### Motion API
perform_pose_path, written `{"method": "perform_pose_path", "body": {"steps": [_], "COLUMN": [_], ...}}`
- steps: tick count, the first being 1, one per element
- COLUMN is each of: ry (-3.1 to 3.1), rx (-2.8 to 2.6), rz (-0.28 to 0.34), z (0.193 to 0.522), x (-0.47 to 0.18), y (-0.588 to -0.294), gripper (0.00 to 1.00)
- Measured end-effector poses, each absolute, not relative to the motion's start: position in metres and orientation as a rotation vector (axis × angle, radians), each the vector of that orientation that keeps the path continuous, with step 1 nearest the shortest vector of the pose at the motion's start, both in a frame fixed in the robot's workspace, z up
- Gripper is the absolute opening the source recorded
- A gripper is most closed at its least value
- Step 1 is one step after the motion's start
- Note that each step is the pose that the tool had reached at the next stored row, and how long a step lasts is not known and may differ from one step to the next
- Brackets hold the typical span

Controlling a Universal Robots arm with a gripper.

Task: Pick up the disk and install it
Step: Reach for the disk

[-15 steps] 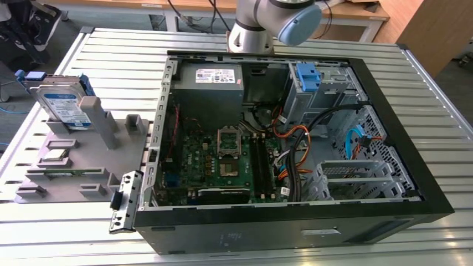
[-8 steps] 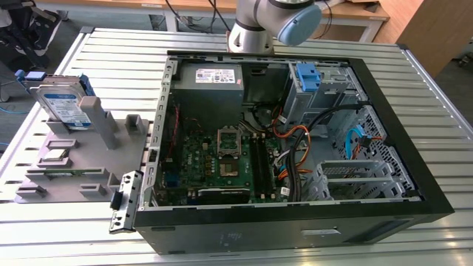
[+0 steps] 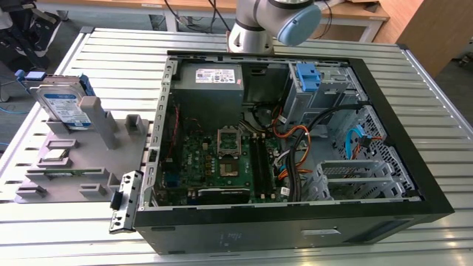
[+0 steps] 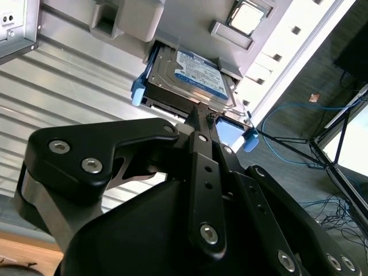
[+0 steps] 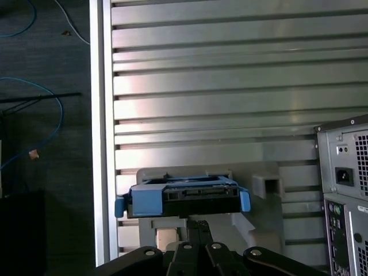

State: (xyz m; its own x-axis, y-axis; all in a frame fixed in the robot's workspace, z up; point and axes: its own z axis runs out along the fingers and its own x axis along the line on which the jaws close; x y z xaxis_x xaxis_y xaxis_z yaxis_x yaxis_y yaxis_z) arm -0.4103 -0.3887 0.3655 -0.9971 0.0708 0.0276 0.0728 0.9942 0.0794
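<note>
Disk [image 3: 63,102] stands on edge in a slot of the grey holder block [image 3: 81,163] at the exterior view's left, well apart from the open computer case [image 3: 414,166]. It is a flat silver-grey metal drive with a blue-and-white label on its face. A bright blue plastic bracket frames its edges, with blue tabs jutting out at both ends. In the second wrist view the disk [image 4: 192,75] turns its labelled face to me; in the first wrist view the disk [image 5: 184,195] shows its dark connector edge between the blue tabs. My gripper [image 5: 197,224] points at that edge with the fingers drawn together, no gap that I can make out, and nothing between them. In the second wrist view my gripper [image 4: 198,110] lines up with the middle of the disk's edge, and I cannot tell whether it touches. A grey post [image 3: 92,113] of the holder rises just beside the disk's face, and a square silver chip [image 3: 59,151] lies in a pocket of the same block. Everything rests on a slatted metal table [image 3: 111,50]. Inside the case I see a grey power-supply box [image 3: 209,77] with a white sticker, a bare blue bracket [image 3: 307,77] in the bay beside it, a green board [image 3: 221,160], and black and orange cables [image 3: 296,138] looping between board and bay. My arm [image 3: 270,22] rises from the table at the case's far side.
</note>
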Motion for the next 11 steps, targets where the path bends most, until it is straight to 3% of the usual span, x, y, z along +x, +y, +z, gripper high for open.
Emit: {"method": "perform_pose_path", "body": {"steps": [11], "ry": [-3.112], "rx": [-0.112], "rz": [-0.125], "z": [0.3615], "x": [-0.4151], "y": [-0.3839], "gripper": [0.11]}}
